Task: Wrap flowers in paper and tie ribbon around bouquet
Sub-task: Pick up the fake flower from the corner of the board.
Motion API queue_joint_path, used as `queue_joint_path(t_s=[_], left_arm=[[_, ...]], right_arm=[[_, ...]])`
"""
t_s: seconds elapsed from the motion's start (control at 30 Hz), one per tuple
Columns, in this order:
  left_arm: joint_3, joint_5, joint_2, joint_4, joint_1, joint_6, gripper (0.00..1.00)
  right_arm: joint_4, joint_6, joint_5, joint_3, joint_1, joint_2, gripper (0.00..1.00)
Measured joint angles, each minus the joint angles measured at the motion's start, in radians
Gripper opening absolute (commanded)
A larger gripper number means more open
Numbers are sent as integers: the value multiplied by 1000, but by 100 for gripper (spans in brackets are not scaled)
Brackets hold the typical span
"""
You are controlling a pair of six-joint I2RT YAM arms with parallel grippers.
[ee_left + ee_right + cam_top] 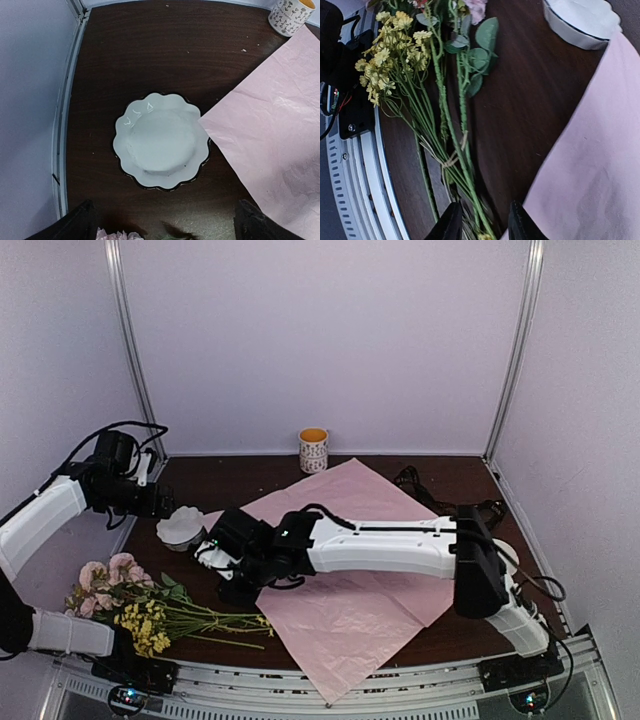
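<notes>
1. Top external view: one large lilac-pink sheet of thin paper lies flat on the dark wooden surface. One of its corners overhangs the near edge.
2. One bunch of flowers lies on the surface to the left of the paper. It has pale pink blooms and small yellow blossoms on thin green stems. The blooms point left and the stem ends reach the paper's left edge.
3. One white scalloped dish sits just beside the paper's left corner.
4. One white patterned cup with an orange inside stands upright near the back wall, beyond the paper's far corner.
5. Left end effector: the two fingers are spread fully apart and hold nothing. It hovers above the dish.
6. Right end effector: the two fingers stand a narrow gap apart over the stem ends, beside the paper's edge. Green stems show within the gap, with dark surface visible around them. Whether the fingers touch the stems cannot be told.
</notes>
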Motion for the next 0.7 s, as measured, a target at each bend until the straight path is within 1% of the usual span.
queue_joint_path(t_s=[0.03, 0.1, 0.17, 0.27, 0.4, 0.43, 0.53, 0.7], left_arm=[[-9, 4, -3, 4, 2, -4, 97], [-13, 14, -3, 9, 2, -6, 97], [-13, 27, -3, 18, 2, -9, 97], [-13, 44, -3, 30, 2, -10, 97], [-13, 60, -15, 34, 2, -10, 97], [-14, 63, -20, 36, 2, -10, 97], [-15, 72, -40, 46, 2, -10, 97], [-22, 77, -61, 66, 2, -9, 97]], right_arm=[[-30, -8, -7, 79, 12, 64, 30], [-71, -12, -23, 174, 23, 145, 30], [-101, -12, -50, 218, 23, 195, 34], [-138, -10, -79, 220, 20, 214, 35], [-160, -7, -87, 220, 19, 216, 27], [-163, -5, -88, 220, 19, 217, 26], [-168, -3, -89, 220, 21, 225, 28], [-185, -10, -86, 220, 27, 247, 26]])
